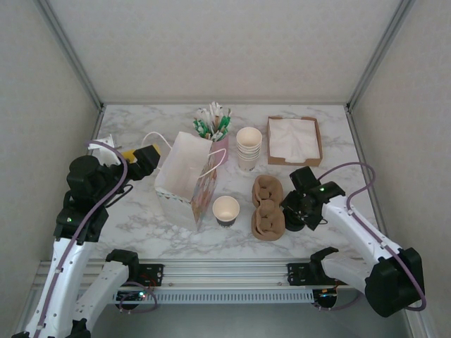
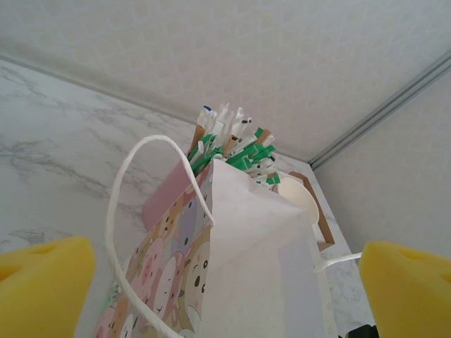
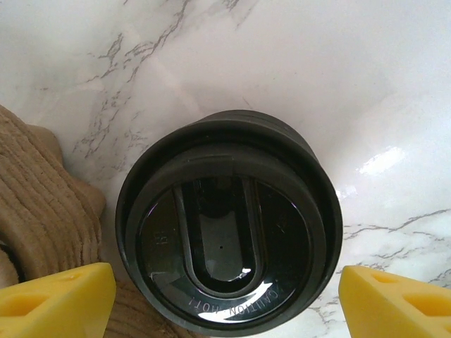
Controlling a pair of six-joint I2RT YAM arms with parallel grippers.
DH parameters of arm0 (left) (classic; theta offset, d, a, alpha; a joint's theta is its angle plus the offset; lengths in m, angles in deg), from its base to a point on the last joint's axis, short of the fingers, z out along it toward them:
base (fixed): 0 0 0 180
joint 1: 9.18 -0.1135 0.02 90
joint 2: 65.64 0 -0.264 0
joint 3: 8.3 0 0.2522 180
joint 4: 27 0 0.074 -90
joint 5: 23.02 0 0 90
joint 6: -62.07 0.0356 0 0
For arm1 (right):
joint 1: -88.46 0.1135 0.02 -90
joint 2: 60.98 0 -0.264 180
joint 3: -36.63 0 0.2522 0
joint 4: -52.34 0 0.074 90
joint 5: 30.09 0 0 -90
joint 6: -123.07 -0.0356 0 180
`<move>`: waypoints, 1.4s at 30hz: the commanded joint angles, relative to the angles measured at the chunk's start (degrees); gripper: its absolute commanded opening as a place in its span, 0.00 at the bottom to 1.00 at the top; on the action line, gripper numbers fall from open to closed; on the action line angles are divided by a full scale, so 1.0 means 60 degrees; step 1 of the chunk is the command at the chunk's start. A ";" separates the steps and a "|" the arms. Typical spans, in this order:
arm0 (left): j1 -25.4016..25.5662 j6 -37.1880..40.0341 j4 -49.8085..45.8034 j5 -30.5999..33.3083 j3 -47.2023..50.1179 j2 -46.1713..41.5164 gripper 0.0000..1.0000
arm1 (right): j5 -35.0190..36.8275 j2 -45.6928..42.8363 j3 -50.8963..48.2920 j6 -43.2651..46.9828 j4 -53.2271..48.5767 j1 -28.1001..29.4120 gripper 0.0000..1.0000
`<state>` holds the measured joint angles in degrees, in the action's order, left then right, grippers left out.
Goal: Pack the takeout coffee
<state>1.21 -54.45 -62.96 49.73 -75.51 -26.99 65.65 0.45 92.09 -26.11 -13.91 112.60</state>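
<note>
Our right arm reaches in from the near right with its elbow bent. The wrist turns the right hand [image 1: 292,211] down over the table [image 1: 335,141], just right of the brown pulp carrier [image 1: 268,208]. From the wrist camera we see this hand spread wide, with its yellow fingertips [image 3: 56,299] on either side of the takeout coffee [image 3: 229,232], gripping nothing. The coffee stands on the marble with its black lid facing up. The carrier is just beside it on the left, and we cannot tell whether they touch. The lid hides what the cup holds.

Our left arm rises at the near left and bends over so that the left hand [image 1: 146,160] points right, towards the paper bag [image 1: 184,179]. This hand is also wide open and holds nothing, its yellow pads [image 2: 42,282] apart from the bag.

The bag stands upright with its mouth open and its white cord handles [image 2: 120,211] loose; we cannot see to its bottom. Behind it a pink holder [image 2: 165,201] is full of green-and-white wrapped straws [image 2: 232,141]. To the right stands a stack of cream cups [image 1: 248,148], then a brown tray [image 1: 270,141] of white napkins [image 1: 292,137]. A lone lidless cup [image 1: 226,210], dark outside and pale inside, stands between the bag and the carrier.
</note>
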 commanded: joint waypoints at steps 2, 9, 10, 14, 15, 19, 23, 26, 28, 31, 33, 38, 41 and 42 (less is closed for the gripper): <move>-0.0093 0.0110 -0.0058 0.0023 0.0006 0.0003 0.96 | 0.0011 0.0148 -0.0197 0.0112 0.0173 -0.0081 0.84; -0.0098 0.0106 -0.0036 -0.0024 0.0017 0.0003 0.96 | 0.0068 0.0313 -0.0283 0.0150 0.0387 -0.0076 0.82; -0.0098 0.0114 -0.0036 -0.0018 0.0017 0.0003 0.96 | 0.0095 0.0357 -0.0281 0.0145 0.0371 -0.0079 0.82; -0.0105 0.0114 -0.0026 -0.0083 0.0017 0.0003 0.96 | 0.0209 0.0461 -0.0318 0.0159 0.0439 -0.0082 0.79; -0.0095 0.0114 -0.0024 -0.0088 0.0016 0.0003 0.96 | 0.0209 0.0487 -0.0314 0.0158 0.0450 -0.0081 0.79; -0.0102 0.0126 -0.0008 -0.0100 0.0015 0.0017 0.96 | 0.0268 0.0551 -0.0357 0.0166 0.0474 -0.0082 0.79; -0.0095 0.0123 -0.0007 -0.0126 0.0012 0.0018 0.96 | 0.0249 0.0532 -0.0395 0.0175 0.0503 -0.0076 0.75; -0.0096 0.0129 -0.0020 -0.0123 0.0002 0.0017 0.96 | 0.0264 0.0449 -0.0321 0.0235 0.0369 -0.0081 0.70; -0.0092 0.0129 -0.0019 -0.0126 0.0008 0.0003 0.96 | 0.0337 0.0319 -0.0237 0.0254 0.0237 -0.0076 0.69; -0.0097 0.0129 -0.0025 -0.0129 0.0002 0.0018 0.96 | 0.0558 0.0080 -0.0098 0.0325 -0.0030 -0.0076 0.69; -0.0105 0.0129 -0.0013 -0.0141 -0.0001 0.0009 0.96 | 0.0734 -0.0091 0.0033 0.0409 -0.0235 -0.0082 0.69; -0.0097 0.0128 -0.0026 -0.0131 -0.0002 0.0018 0.96 | 0.1110 -0.0483 0.0406 0.0673 -0.0742 -0.0077 0.70; -0.0103 0.0143 -0.0033 -0.0151 0.0000 0.0016 0.96 | 0.1170 -0.0718 0.0691 0.1061 -0.0901 -0.0082 0.70; -0.0113 0.0141 -0.0022 -0.0143 0.0002 0.0007 0.96 | 0.1147 -0.0806 0.0814 0.1329 -0.0927 -0.0079 0.70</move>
<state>1.21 -54.45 -62.96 49.51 -75.49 -26.86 70.43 -2.72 94.14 -21.73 -16.62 112.53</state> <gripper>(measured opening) 0.960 0.697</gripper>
